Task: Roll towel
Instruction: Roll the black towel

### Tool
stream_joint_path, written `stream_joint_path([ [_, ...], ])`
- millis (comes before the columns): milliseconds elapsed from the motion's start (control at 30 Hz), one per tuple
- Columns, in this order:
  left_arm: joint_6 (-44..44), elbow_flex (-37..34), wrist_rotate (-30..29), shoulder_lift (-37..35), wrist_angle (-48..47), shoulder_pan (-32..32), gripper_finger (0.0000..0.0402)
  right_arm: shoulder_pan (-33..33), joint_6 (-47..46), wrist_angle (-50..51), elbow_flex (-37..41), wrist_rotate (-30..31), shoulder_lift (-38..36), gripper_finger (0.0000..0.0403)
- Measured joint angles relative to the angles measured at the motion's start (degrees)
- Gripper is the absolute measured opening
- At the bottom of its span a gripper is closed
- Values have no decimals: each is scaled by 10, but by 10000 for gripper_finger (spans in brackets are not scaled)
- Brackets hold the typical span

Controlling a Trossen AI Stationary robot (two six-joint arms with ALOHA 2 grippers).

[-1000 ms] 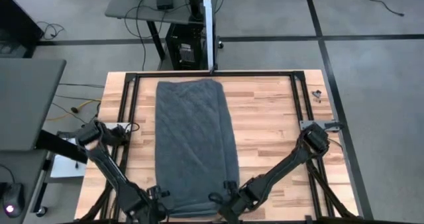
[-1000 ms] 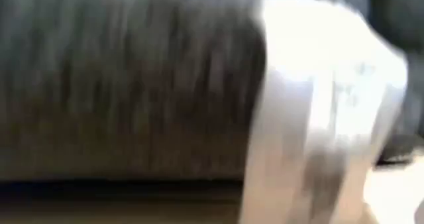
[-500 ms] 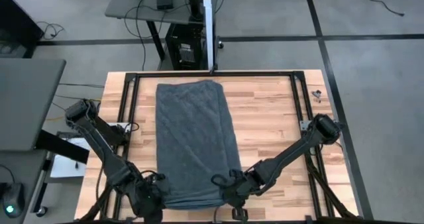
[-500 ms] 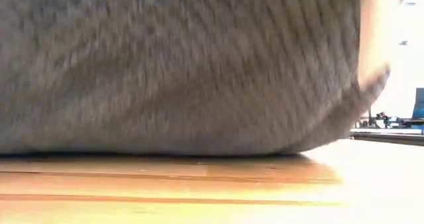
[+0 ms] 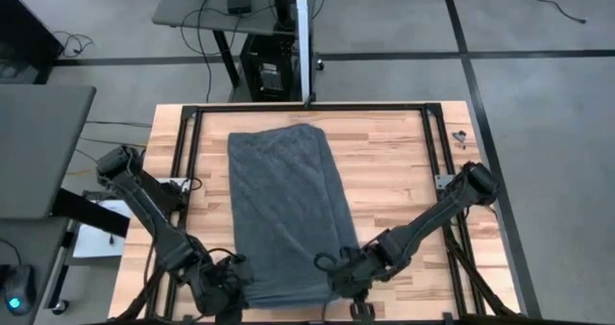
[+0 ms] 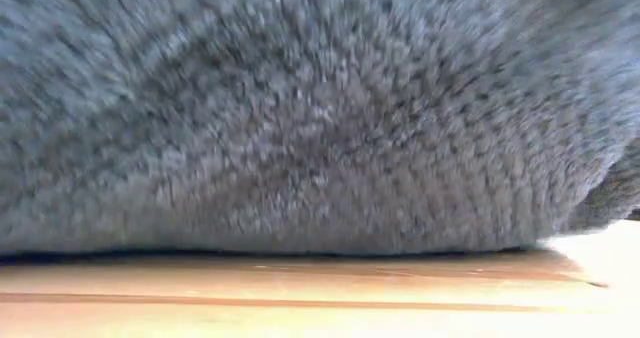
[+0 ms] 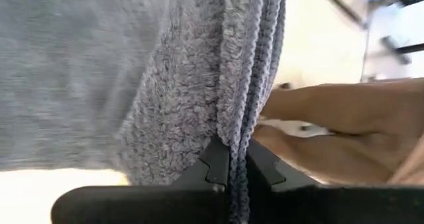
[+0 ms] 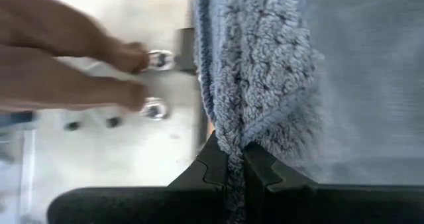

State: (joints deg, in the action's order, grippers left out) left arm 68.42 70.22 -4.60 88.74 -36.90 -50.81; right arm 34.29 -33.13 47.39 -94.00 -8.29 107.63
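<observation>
At the near edge of the light wooden plank tabletop [image 5: 404,162], the left end effector [image 5: 233,279] is clamped shut on one near corner of the large dark grey terry-cloth towel [image 5: 288,210], the hemmed edge pinched between its dark fingers [image 7: 215,161]. The right end effector [image 5: 336,275] is closed the same way on the other near corner, the hem caught between its fingers [image 8: 258,164].

Over the last second both end effectors have carried the near hem upward from the tabletop, so the towel now reads shorter at the front, with a thick fold where a flat end lay. In the low view the white tag has gone from sight and bulging grey pile fills the picture, resting on the wood.

That looks like the towel being lifted by its near corners. Farther off, the rest of the towel lies flat and slightly skewed toward the far black frame [image 5: 307,107], not yet rolled.
</observation>
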Motion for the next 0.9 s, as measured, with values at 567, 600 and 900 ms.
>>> stream_joint_path([
  [567,-18,-1,-13,-29,-104,-11,0,-42,-55,-54,2,-5,-6,1],
  [600,-11,-1,-17,-25,-90,-17,0,-25,-71,-71,4,7,-4,1],
  [900,42,0,-31,87,104,-53,0,109,-219,-209,74,129,-4,0],
])
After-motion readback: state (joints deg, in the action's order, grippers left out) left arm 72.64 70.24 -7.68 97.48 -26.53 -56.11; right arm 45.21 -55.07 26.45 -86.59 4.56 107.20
